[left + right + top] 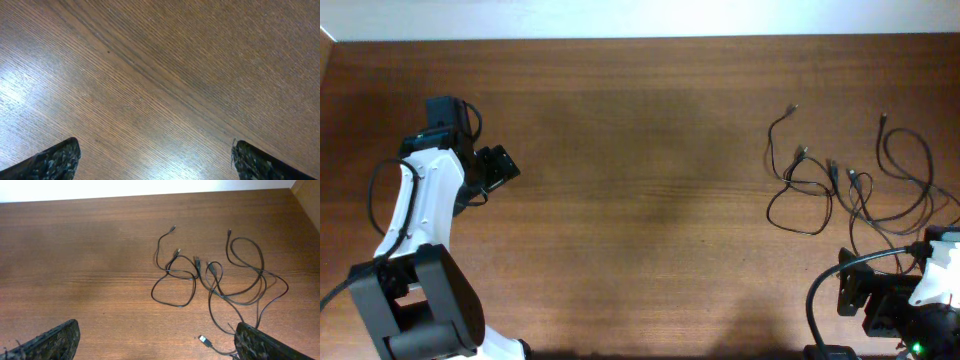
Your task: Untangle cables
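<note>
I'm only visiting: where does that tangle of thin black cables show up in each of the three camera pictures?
Overhead: the cables lie at the right side, about mid-height.
Left wrist: not in it.
Right wrist: the cables spread from the centre to the lower right.
Shared landmark: the brown wooden table, whose grain shows in all three pictures.

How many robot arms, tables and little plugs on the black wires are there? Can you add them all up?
Robot arms: 2, the left arm and the right arm
Small plugs on the cables: 6 in the right wrist view
Wooden table: 1
Total: 9
</note>
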### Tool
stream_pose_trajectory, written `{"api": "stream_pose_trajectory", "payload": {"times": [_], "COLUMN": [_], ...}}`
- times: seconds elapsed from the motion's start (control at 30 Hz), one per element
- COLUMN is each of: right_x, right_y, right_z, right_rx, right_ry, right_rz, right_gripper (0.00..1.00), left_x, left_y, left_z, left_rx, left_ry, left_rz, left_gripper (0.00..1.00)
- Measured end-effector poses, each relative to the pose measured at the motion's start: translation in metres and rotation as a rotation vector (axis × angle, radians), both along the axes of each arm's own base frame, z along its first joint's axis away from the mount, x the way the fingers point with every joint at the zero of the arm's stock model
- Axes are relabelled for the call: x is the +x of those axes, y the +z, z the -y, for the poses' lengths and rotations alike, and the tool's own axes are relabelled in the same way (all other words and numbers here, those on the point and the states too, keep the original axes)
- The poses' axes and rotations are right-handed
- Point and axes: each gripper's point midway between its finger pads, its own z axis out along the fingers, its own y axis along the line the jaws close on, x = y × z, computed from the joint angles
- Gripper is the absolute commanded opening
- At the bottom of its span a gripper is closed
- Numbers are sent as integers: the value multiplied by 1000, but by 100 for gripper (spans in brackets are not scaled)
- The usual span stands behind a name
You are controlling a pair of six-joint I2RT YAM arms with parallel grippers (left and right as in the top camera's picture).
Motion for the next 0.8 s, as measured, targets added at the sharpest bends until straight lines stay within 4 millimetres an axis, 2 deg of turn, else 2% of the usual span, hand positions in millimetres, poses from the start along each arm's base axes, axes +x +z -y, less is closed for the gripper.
{"api": "stream_pose_trajectory", "payload": {"times": [0.33, 0.4, 0.47, 0.53, 0.6, 0.63, 0.73, 0.8], "right_x": [0, 0, 0, 0, 0, 0, 0, 0], "right_y": [0, 0, 0, 0, 0, 0, 0, 0], "right_z": [0, 0, 0, 0, 0, 0, 0, 0], "right_rx": [0, 0, 0, 0, 0, 0, 0, 0], "right_ry": [0, 0, 0, 0, 0, 0, 0, 0], "right_rz": [0, -1, 0, 0, -1, 0, 0, -1], "right_gripper": [99, 98, 99, 99, 99, 98, 99, 99], "left_x": [0, 0, -3, -16, -30, -36, -39, -52], "left_y": [4, 24, 65, 130, 168, 181, 186, 168], "left_z": [0, 0, 0, 3, 6, 7, 8, 11], "left_rx": [3, 17, 47, 93, 123, 132, 136, 113], "left_ry": [0, 0, 1, 2, 3, 3, 3, 3], "left_rz": [9, 67, 185, 375, 493, 534, 548, 453], "left_gripper": [99, 99, 99, 99, 99, 99, 99, 99]}}
